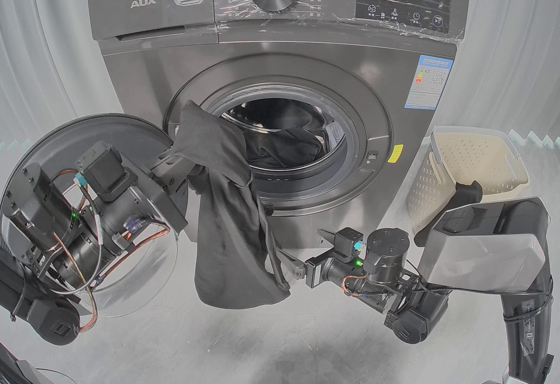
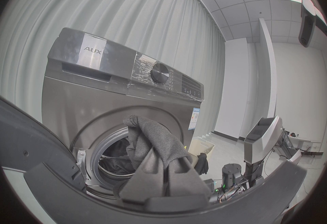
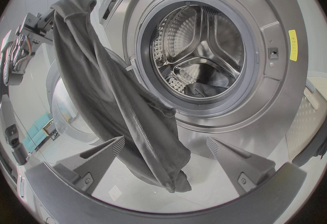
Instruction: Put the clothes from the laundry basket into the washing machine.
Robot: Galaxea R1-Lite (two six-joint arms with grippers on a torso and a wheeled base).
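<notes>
A long dark grey garment [image 1: 230,228] hangs in front of the washing machine [image 1: 274,53], its top by the left rim of the open drum. My left gripper [image 1: 178,160] is shut on the garment's top end, as the left wrist view shows with the cloth [image 2: 153,136] bunched above the closed fingers [image 2: 150,177]. My right gripper [image 1: 281,267] sits low by the garment's hanging bottom edge. Its fingers [image 3: 112,148] are spread wide, and the cloth's lower end [image 3: 170,173] dangles between them without being pinched. Dark clothes [image 3: 204,88] lie inside the drum.
The round door [image 1: 70,140] stands swung open to the left, behind my left arm. A cream laundry basket [image 1: 484,163] stands on the floor right of the machine, with a dark item [image 1: 466,193] draped over its near rim. Bare floor lies in front.
</notes>
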